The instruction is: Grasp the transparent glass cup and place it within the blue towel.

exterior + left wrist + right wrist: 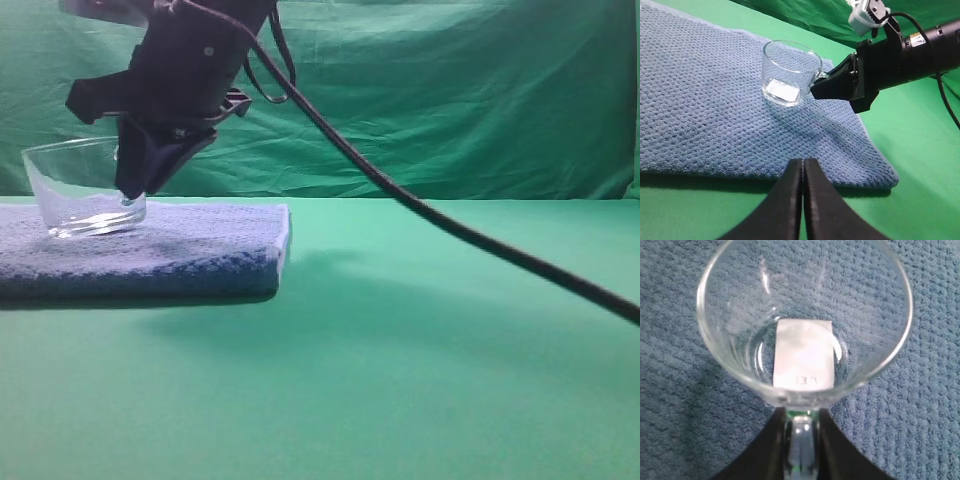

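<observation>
The transparent glass cup stands upright on the blue towel at the left. It shows in the left wrist view and from above in the right wrist view, with a white label at its base. My right gripper reaches across to the left, and its two fingers are shut on the cup's glass handle; it also shows in the left wrist view. My left gripper is shut and empty, above the towel's near edge.
A green cloth covers the table and hangs as a backdrop. The right arm's black cable runs down to the right across the exterior view. The towel's right edge ends left of the middle.
</observation>
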`<move>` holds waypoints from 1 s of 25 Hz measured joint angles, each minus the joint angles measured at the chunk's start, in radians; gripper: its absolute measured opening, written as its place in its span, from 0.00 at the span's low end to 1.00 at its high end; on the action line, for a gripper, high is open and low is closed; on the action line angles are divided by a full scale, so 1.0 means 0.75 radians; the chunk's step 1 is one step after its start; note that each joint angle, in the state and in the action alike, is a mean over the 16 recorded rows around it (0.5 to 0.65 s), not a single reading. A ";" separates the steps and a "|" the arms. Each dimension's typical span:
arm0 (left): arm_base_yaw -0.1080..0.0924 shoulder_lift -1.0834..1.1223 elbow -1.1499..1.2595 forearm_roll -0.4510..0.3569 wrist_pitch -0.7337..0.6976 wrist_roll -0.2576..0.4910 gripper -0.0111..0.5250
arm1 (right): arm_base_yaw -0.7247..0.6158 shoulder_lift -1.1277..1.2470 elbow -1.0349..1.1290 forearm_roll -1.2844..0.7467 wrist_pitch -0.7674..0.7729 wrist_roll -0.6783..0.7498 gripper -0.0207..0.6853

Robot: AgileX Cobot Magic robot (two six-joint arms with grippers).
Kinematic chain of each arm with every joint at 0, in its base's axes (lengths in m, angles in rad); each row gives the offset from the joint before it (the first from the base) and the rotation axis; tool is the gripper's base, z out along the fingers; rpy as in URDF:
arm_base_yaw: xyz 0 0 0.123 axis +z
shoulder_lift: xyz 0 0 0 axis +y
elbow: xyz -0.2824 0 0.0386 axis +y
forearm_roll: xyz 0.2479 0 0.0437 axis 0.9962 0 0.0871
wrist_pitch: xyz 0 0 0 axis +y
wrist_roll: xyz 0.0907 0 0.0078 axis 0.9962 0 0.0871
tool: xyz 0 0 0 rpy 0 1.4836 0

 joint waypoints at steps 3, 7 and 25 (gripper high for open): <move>0.000 0.000 0.000 0.000 0.000 0.000 0.02 | 0.000 -0.074 -0.001 -0.041 0.043 0.054 0.68; 0.000 0.000 0.000 0.000 0.000 0.000 0.02 | 0.000 -0.208 -0.001 -0.101 0.129 0.139 0.55; 0.000 0.000 0.000 0.000 0.000 0.000 0.02 | 0.000 -0.677 -0.011 -0.223 0.608 0.410 0.03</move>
